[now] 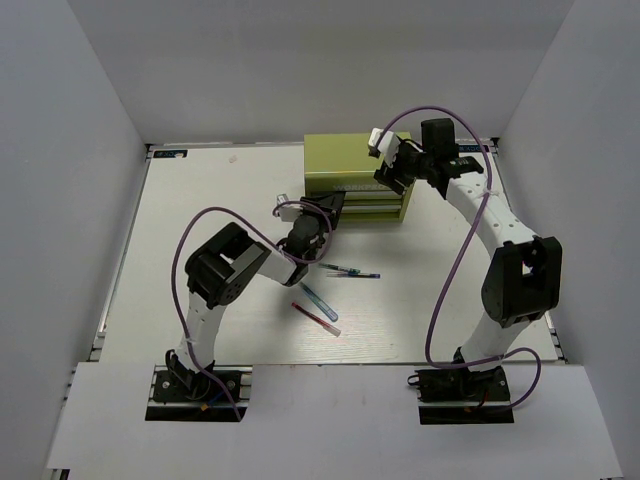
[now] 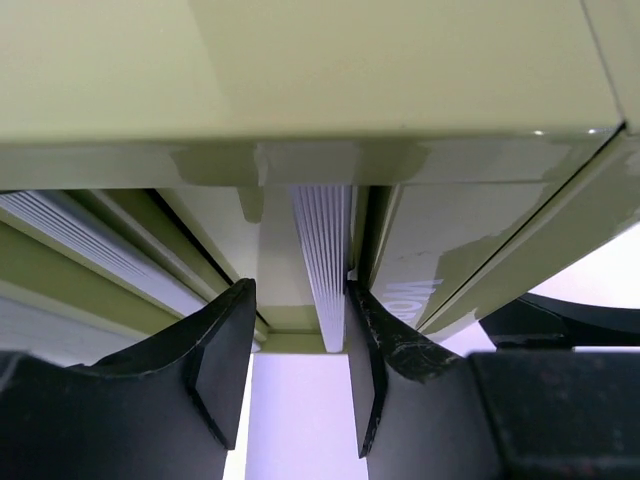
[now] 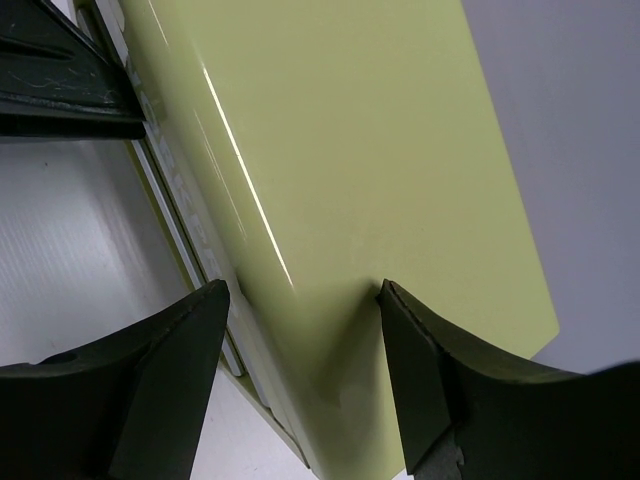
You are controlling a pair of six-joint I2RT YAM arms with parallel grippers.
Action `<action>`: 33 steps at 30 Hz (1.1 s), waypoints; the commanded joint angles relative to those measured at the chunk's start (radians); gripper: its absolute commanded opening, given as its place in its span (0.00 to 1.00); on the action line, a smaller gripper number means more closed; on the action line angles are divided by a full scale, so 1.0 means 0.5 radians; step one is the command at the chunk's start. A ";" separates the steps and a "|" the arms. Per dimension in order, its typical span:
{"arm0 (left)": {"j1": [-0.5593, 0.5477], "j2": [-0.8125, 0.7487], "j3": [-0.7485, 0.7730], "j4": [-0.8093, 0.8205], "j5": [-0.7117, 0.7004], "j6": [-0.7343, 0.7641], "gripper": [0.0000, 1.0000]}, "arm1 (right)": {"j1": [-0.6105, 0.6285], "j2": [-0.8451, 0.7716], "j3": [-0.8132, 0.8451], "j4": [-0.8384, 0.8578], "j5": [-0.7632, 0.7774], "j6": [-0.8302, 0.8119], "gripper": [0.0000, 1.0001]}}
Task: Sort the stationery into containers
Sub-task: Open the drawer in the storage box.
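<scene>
The yellow-green chest point(image 1: 352, 160) stands at the back middle of the table, its two drawers facing front. My left gripper point(image 1: 327, 212) is at the drawer fronts. In the left wrist view it point(image 2: 298, 300) is open and straddles a white ribbed drawer handle point(image 2: 322, 250); the right finger touches the handle and the left is apart from it. My right gripper point(image 1: 388, 170) is open over the chest's top right front edge point(image 3: 330, 150), with one finger on the top. A dark blue stick point(image 1: 352, 271), a pale teal stick point(image 1: 318, 297) and a red stick point(image 1: 310, 313) lie on the table in front.
Grey walls enclose the white table point(image 1: 200, 220) on three sides. The left arm's elbow point(image 1: 225, 265) hangs over the table left of the sticks. The right arm point(image 1: 520, 275) arches along the right side.
</scene>
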 commanded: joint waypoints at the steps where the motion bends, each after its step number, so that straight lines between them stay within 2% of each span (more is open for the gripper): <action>1: 0.023 0.044 0.117 -0.023 -0.147 -0.001 0.50 | 0.001 0.031 0.087 -0.049 0.038 -0.018 0.68; 9: 0.023 0.121 0.160 0.069 -0.233 -0.019 0.50 | 0.001 0.043 0.087 -0.074 0.053 -0.039 0.68; 16: 0.004 0.332 0.160 0.575 -0.297 -0.019 0.33 | 0.001 0.080 0.148 -0.178 0.047 -0.079 0.65; 22: 0.004 0.406 0.160 0.738 -0.340 -0.019 0.24 | 0.004 0.107 0.188 -0.230 0.056 -0.095 0.65; 27: 0.004 0.449 0.136 0.916 -0.340 0.029 0.00 | 0.004 0.144 0.253 -0.276 0.059 -0.088 0.65; 33: -0.014 0.428 -0.036 1.060 -0.322 0.131 0.00 | 0.007 0.203 0.341 -0.387 0.062 -0.104 0.65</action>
